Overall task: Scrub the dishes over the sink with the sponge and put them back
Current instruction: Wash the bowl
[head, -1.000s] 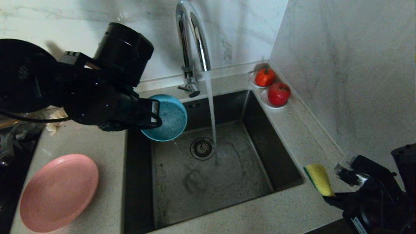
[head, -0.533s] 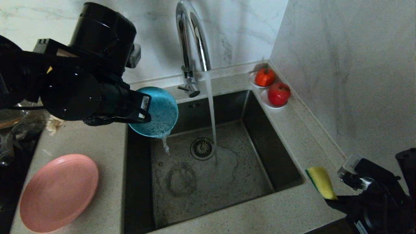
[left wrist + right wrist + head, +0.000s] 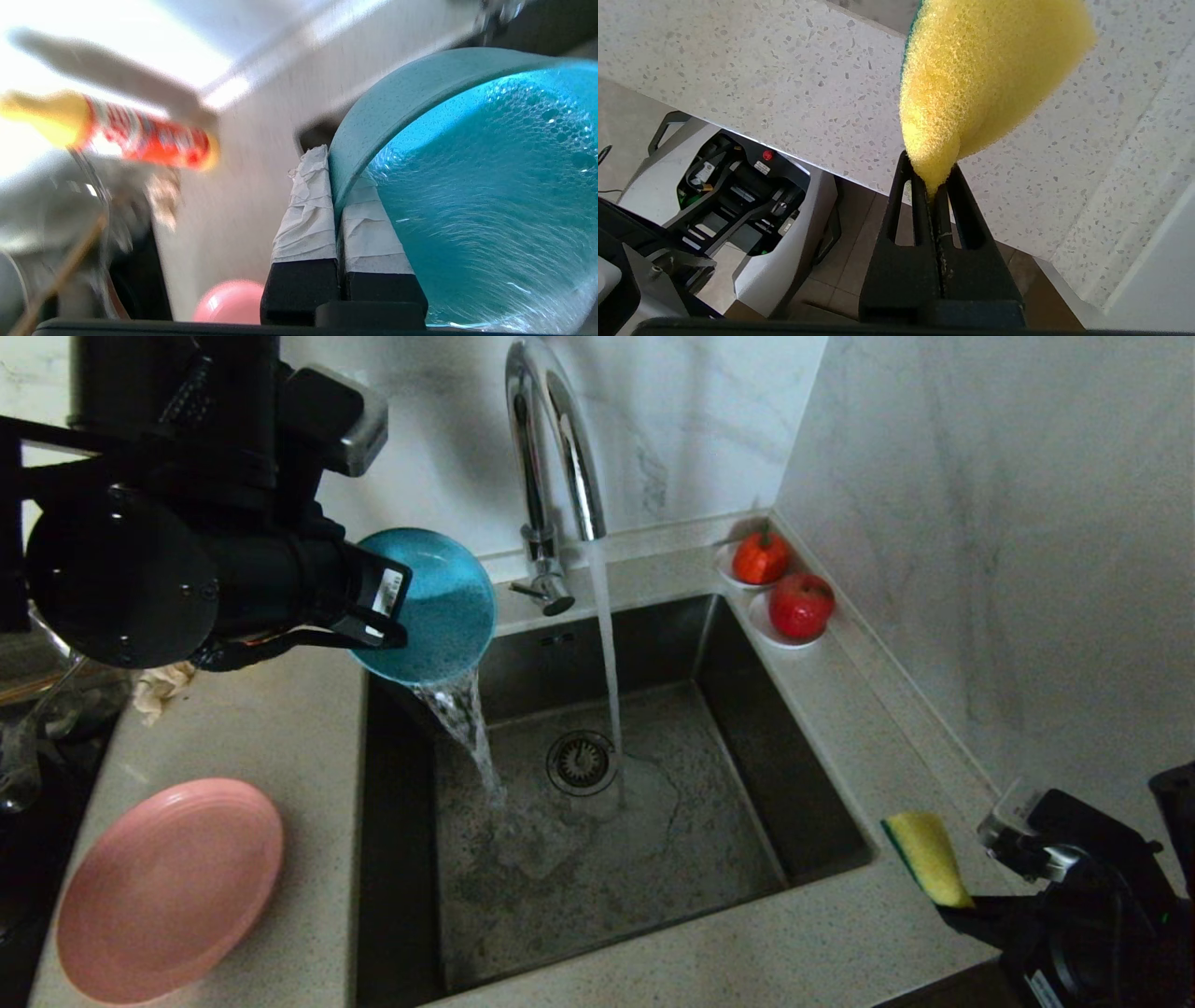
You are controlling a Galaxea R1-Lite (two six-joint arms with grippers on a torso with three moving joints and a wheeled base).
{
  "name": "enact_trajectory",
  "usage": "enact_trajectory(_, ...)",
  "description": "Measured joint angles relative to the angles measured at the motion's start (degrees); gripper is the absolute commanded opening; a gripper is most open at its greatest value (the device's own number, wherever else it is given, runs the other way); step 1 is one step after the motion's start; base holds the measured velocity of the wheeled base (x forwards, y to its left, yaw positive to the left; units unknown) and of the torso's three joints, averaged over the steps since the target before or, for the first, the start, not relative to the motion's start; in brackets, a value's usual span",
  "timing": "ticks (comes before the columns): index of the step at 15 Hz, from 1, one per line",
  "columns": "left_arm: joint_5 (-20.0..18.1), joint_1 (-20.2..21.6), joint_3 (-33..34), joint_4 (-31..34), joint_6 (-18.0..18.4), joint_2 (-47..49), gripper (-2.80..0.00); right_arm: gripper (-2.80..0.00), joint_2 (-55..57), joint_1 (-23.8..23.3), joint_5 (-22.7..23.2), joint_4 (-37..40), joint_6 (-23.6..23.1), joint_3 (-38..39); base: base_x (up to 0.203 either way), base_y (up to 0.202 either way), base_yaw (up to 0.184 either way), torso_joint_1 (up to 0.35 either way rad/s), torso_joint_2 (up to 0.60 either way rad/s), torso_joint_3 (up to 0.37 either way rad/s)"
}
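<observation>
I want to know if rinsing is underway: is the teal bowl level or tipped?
Tipped. The left end effector holds the teal bowl by its rim, tilted over the sink, and water pours from its lower edge.

Teal bowl, pink plate, yellow sponge (dark green backing), speckled beige counter.

No text, brand, number or sign could be read anywhere. A small white label stood on the black left claw at the far left of the sink, but its dark marks were too small to make out. The blurred orange-red bottle with a yellow cap in the left wrist view carried white printing, smeared beyond reading. A white sticker on the right arm, near right, was likewise illegible.
</observation>
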Motion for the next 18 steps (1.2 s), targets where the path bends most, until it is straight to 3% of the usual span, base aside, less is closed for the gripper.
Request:
enact_trajectory(4, -2.15, -1.01, 6.34, -14.97, 10.07, -1.48, -2.8, -2.8, 0.27, 0.0, 0.12, -0.02, 0.44, -0.08, 0.0, 0.0, 0.0, 0.0, 0.0, 0.0)
enact_trajectory(8, -5.54, -1.81, 12.6, -27.23, 17.06, -2.9, -2.8, -2.8, 0.5, 0.0, 0.23, 0.01, 0.57, -0.09, 0.0, 0.0, 0.0, 0.0, 0.0, 0.0)
enact_trajectory(18, -9.55, -2.23, 25.37, -48.22, 24.32, -4.36, -2.8, -2.8, 1.27, 0.0, 0.34, -0.11, 0.63, -0.35, 0.0, 0.0, 0.0, 0.0, 0.0, 0.0)
